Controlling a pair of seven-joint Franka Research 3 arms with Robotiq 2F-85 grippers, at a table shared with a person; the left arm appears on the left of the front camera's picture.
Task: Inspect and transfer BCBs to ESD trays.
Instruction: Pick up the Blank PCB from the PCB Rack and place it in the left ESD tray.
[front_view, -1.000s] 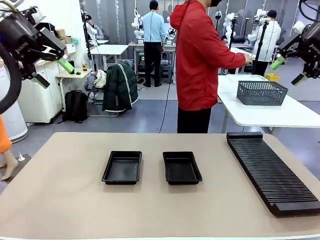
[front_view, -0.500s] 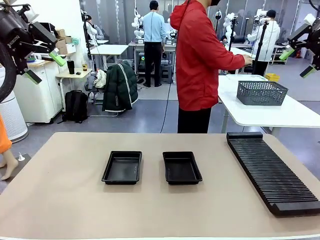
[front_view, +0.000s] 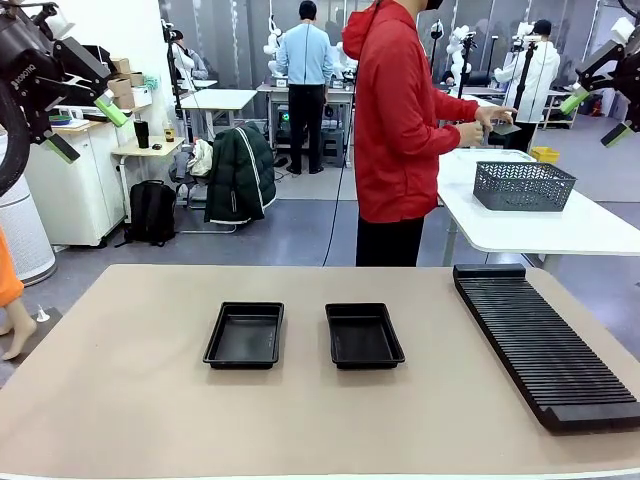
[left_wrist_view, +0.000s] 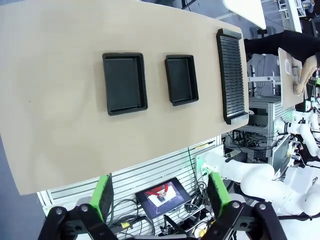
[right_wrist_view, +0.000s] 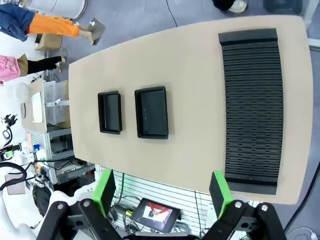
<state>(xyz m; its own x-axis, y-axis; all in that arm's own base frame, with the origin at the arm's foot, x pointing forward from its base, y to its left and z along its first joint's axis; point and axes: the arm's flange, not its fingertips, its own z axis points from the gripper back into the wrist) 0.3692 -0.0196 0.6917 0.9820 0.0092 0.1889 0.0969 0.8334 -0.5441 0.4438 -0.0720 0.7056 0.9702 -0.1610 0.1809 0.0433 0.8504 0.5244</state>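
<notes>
While the left gripper (front_view: 87, 128) hangs high with fingers apart, white lettering unreadable on its body, the left tray (front_view: 245, 335) and the right tray (front_view: 364, 335) sit side by side mid-table, a ribbed rack (front_view: 545, 345) to their right; the right gripper (front_view: 594, 118) gapes too.

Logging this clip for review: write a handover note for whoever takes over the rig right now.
Left pincer: open, raised high at left, empty.
Right pincer: open, raised high at right, empty.
Left ESD tray and right ESD tray sit side by side on the table, both empty; slotted rack to their right.
Person is turned toward the mesh basket, hands on something small; cannot tell what.
Done: nothing in a tray. Left: inspect and transfer every BCB.
</notes>
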